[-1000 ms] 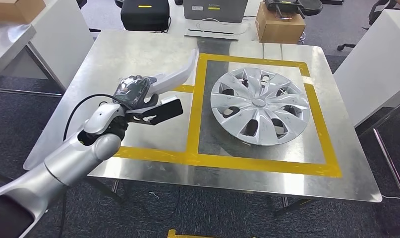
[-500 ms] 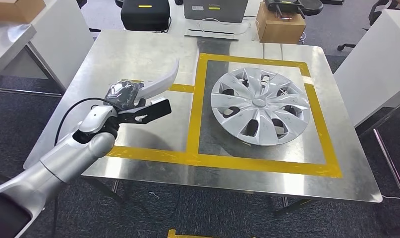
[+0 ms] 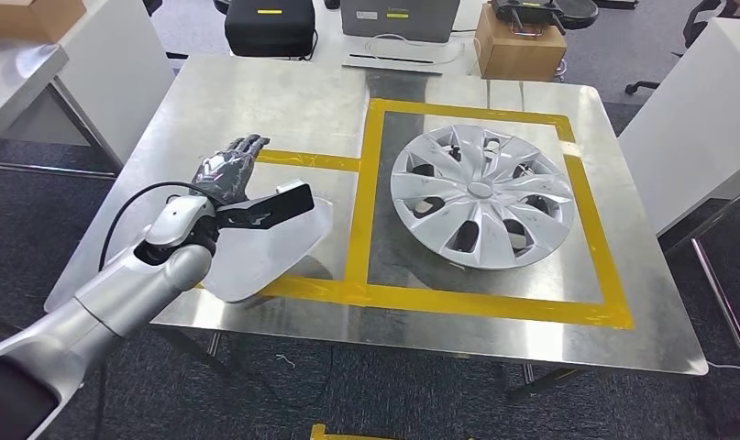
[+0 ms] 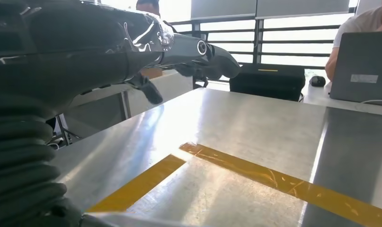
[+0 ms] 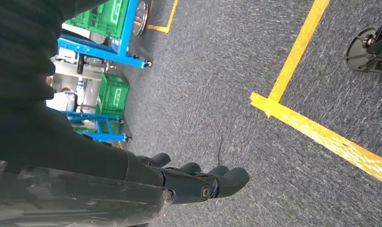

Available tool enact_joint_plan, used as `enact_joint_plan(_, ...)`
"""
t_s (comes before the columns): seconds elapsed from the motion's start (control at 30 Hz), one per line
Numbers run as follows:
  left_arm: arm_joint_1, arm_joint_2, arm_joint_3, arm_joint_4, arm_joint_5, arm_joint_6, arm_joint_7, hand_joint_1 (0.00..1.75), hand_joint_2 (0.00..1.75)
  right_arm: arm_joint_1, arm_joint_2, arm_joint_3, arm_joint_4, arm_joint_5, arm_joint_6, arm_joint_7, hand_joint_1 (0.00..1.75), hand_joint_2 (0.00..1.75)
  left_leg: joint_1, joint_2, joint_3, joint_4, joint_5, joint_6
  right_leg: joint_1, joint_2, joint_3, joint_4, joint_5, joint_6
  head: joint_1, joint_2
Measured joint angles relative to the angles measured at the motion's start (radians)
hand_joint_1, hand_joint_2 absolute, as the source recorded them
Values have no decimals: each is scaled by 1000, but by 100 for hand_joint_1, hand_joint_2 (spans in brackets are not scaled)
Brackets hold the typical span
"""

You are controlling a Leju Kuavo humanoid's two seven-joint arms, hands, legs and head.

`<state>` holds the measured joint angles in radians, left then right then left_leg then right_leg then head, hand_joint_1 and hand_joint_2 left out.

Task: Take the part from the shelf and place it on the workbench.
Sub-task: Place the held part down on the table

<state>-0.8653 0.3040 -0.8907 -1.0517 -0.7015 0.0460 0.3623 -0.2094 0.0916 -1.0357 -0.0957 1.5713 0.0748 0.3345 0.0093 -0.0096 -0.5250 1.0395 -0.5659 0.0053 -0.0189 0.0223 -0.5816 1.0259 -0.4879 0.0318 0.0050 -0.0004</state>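
Note:
The part point(image 3: 270, 246), a pale silver curved panel, lies flat on the steel workbench point(image 3: 256, 101) near its front left edge, across the yellow tape. My left hand point(image 3: 230, 172) hovers just over it with the fingers stretched out and the thumb point(image 3: 276, 203) above the panel, holding nothing. In the left wrist view the left hand's fingers point(image 4: 189, 47) reach out above the workbench top, and a pale edge of the part point(image 4: 132, 220) shows below them. My right hand point(image 5: 198, 182) hangs over the carpet, holding nothing, its fingers loosely extended.
A silver wheel cover point(image 3: 480, 194) lies inside the yellow-taped square point(image 3: 494, 305) to the right of the part. Behind the bench stand a black case point(image 3: 268, 27) and a cardboard box point(image 3: 517, 46). A white panel point(image 3: 691, 119) flanks the right side. A person point(image 4: 364, 23) sits at a laptop point(image 4: 361, 66).
My left hand has released the part: it was held raised above the bench, and now lies flat on the surface. The fingers have spread open.

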Motion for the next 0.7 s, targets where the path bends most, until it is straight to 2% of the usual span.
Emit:
enact_joint_plan(0.4, -2, 10, 14, -2, 1, -1, 21, 0, 0, 2, 0, 0, 0, 0, 4, 0, 0, 175, 0, -1, 0, 0, 0, 0, 0, -1, 0, 1, 0, 0, 0, 0)
enact_joint_plan(0.5, -3, 23, 25, -9, 8, -7, 48, 0, 0, 2, 0, 0, 0, 0, 6, 0, 0, 175, 0, 2, 0, 0, 0, 0, 0, 0, 0, 1, 0, 0, 0, 0)
enact_joint_plan(0.6, -4, 70, 45, -45, 39, -34, 109, 0, 0, 9, 0, -1, 0, -1, 6, -2, 0, 175, 1, 8, 0, 0, 0, 0, 0, 1, 0, 3, 0, 0, 0, 0)
enact_joint_plan(0.7, -2, 158, 87, -107, 81, -71, 176, 0, 0, 25, 1, -1, 0, -8, 4, -8, 0, 175, 2, 17, 0, -1, -1, -1, 0, 4, 0, 5, 0, 0, 0, 0)
